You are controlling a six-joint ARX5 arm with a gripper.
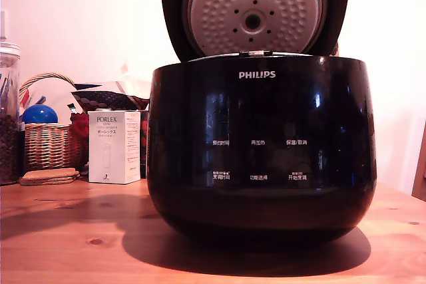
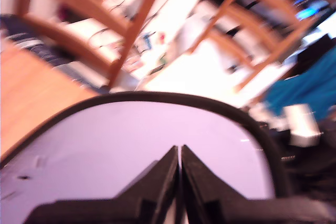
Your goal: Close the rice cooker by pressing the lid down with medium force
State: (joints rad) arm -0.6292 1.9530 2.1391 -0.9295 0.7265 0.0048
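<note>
Rice cooker [image 1: 261, 157] (white "PHILIPS" logo)

My hand [image 2: 180, 153] shows only in the wrist view: both black fingers [image 2: 157, 179] pressed tip to tip, nothing between them. Arm out of sight.

rice cooker [image 1: 261, 154] on table [image 1: 66, 244] | lid [image 1: 255, 10] raised above, behind rim

A white box [image 1: 114, 147] stands beside a wicker basket [image 1: 48, 144] holding a blue ball [image 1: 39, 114].
</note>
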